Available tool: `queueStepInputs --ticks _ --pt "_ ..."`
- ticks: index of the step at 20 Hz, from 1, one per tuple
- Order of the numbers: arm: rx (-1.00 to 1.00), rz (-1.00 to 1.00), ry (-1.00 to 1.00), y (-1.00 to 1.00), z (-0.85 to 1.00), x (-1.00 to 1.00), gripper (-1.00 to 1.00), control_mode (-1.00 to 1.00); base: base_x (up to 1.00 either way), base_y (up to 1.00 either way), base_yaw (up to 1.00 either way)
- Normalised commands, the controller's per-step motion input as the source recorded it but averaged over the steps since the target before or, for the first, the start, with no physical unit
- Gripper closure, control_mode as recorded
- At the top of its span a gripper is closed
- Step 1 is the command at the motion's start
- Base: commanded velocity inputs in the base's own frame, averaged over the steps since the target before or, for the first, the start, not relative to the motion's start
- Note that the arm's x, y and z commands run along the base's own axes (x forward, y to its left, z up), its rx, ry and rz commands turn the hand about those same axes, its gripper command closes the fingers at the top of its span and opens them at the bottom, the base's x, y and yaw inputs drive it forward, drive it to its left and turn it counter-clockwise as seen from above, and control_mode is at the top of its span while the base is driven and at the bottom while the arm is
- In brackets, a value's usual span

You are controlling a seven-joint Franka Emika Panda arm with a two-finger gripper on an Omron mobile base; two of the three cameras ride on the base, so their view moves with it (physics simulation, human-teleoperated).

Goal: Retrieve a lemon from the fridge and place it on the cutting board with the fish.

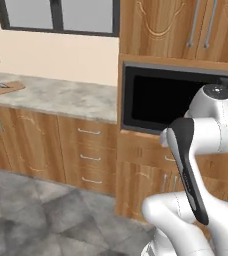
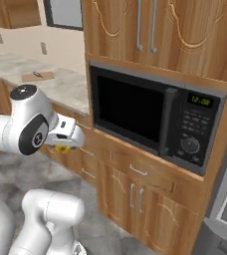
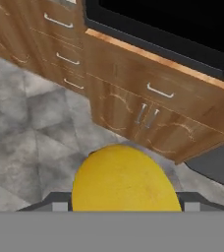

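Fingers (image 3: pixel 125 206): your fingers are clenched on the lemon (image 3: pixel 125 181), high above the floor (image 3: pixel 30 142).
Cutting board (image 1: pixel 4 88): far left on the desk (image 1: pixel 61 97), fish (image 1: pixel 2 85) on it.
Microwave (image 2: pixel 155 117): to your right.

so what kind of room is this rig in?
A rendered home kitchen, by the look of it: built-in microwave in wooden cabinetry, a grey stone counter over drawers, and a cutting board on that counter.

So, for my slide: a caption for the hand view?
Tool carrying the lemon above grey floor tiles, facing wooden cabinets under the microwave.
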Motion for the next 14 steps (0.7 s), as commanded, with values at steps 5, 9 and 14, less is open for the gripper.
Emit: queueStepInputs --ticks 5,9,14 --pt "0.00 0.00 0.00 0.00 0.00 0.00 1.00 1.00 0.02 -0.15 0.76" --pt "0.00 0.00 0.00 0.00 0.00 0.00 1.00 1.00 0.01 -0.41 0.85" --pt "0.00 0.00 0.00 0.00 0.00 0.00 1.00 1.00 0.02 0.00 0.31"
